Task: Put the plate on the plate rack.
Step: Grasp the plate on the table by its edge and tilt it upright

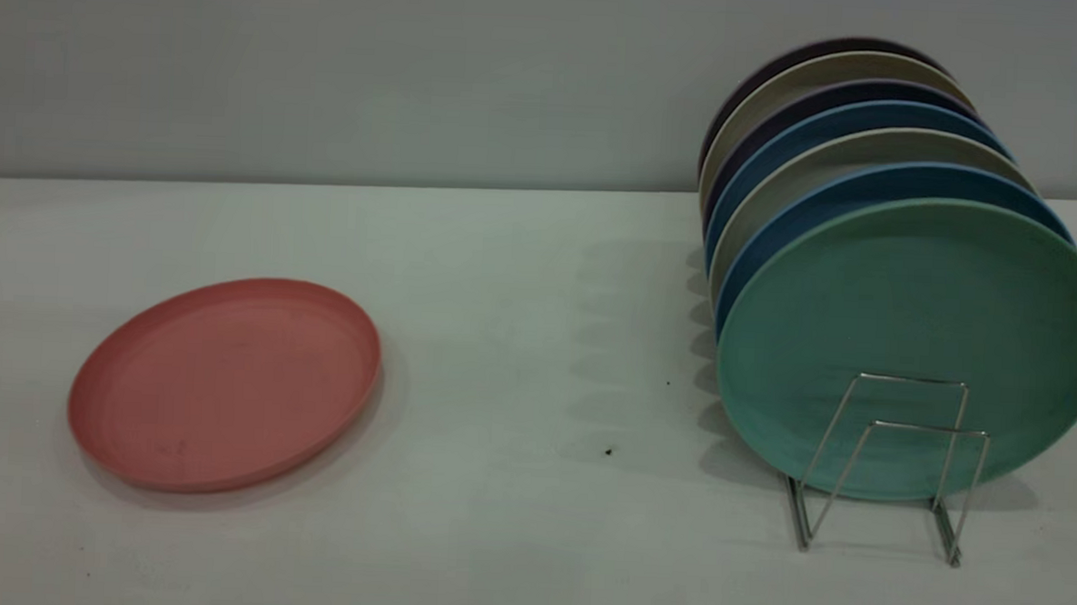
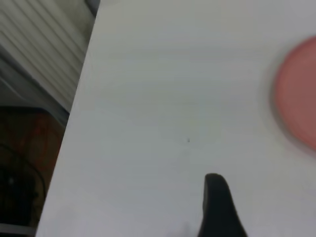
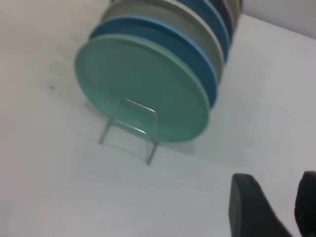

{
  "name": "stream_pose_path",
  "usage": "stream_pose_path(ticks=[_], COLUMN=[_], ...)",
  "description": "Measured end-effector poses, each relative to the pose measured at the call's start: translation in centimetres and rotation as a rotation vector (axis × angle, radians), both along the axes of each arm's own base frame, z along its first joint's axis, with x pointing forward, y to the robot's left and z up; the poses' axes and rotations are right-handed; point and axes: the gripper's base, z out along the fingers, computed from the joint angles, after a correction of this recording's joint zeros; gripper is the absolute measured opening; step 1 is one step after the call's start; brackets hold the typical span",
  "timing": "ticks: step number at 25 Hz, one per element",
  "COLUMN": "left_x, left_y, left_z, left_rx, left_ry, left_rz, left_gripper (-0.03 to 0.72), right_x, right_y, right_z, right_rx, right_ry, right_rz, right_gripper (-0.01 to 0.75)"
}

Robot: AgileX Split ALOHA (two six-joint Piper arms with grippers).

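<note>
We see the round, matte salmon-pink plate (image 1: pixel 224 382) lying flat on the white table (image 1: pixel 519 338) at the left, well apart from the thin silver wire plate rack (image 1: pixel 886 463) at the right. A teal-green plate (image 1: pixel 910 337) stands upright at the rack's near end (blue and beige plates behind it). The right gripper (image 3: pixel 279 207) hovers with fingers apart; the left gripper (image 2: pixel 219 207) shows one finger, but it is open.

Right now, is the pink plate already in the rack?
No, the salmon-pink plate lies flat on the table, well apart from the wire plate rack, which holds the teal-green plate frontmost.
</note>
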Motion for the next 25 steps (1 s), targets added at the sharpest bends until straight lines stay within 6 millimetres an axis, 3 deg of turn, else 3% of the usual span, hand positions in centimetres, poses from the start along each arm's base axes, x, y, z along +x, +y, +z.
stream_pose_path(ticks=[7,12,20,25], left_x=[5.4,8.1,9.9,10.4], left_y=[-1.4,-2.2,-2.6,-2.4], left_z=[-2.8,-5.5,-7.4,-7.6], left_rx=[-0.090,-0.158,-0.281,-0.089], left_ry=[0.014,0.063,0.057,0.080], left_rz=[-0.011,-0.022,0.035,-0.127], left_gripper=[0.497,0.497,0.497,0.497], right_x=[3.8,5.5,6.6,6.7], right_y=[1.8,2.6,3.2,3.2], right_z=[-1.3,-2.4,-2.8,-2.7], right_rx=[0.033,0.043,0.058,0.068], right_ry=[0.117,0.178,0.195,0.184], right_rz=[0.018,0.026,0.032,0.032], right_gripper=[0.243,0.243,0.243,0.243])
